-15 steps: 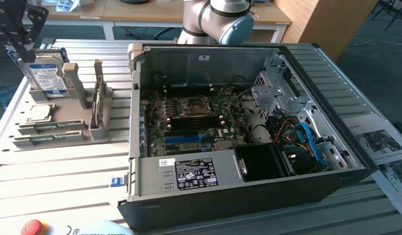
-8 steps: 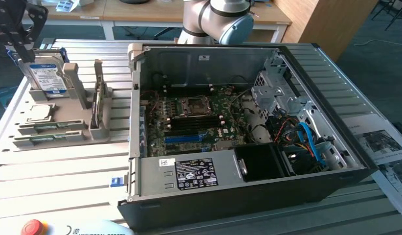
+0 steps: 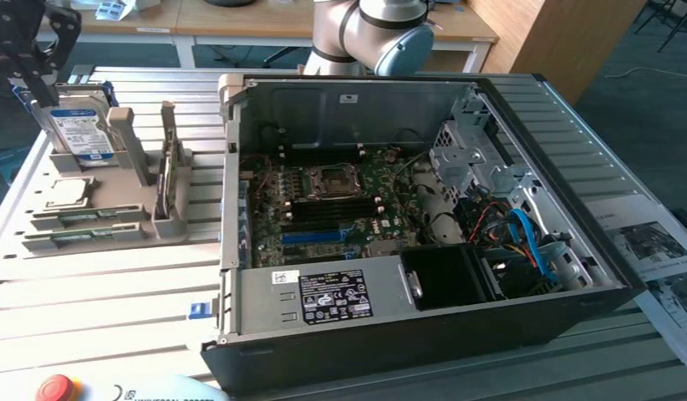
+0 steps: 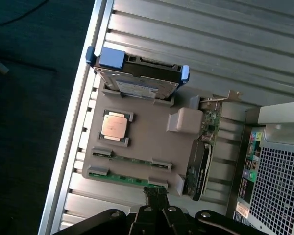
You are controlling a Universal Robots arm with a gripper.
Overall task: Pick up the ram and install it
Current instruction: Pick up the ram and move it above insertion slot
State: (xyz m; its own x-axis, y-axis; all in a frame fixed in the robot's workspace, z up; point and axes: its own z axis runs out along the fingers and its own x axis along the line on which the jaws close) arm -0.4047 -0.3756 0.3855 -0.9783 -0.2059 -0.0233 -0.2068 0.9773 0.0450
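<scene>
Approach step, by judgement: ram (image 4: 127, 179) not yet picked, nothing installed. Hand (image 4: 156, 195) is seen shut tight with nothing held, poised high over the grey tray (image 3: 154, 225), which is set at the exterior view's left of the open computer case (image 3: 433, 351). Ram is stood upright in the tray's nearest slot in the exterior view; a second green stick (image 4: 131, 159) is lodged just beside it, with a processor chip (image 4: 113, 125) and a hard drive (image 3: 82, 125) farther back. Tray and case are carried on the slatted counter (image 3: 99, 292). Motherboard (image 3: 355, 196) is exposed inside the case. For a pick, fingers would need to be parted and brought square across the stick's thin edges, so careful lining-up is called for.
</scene>
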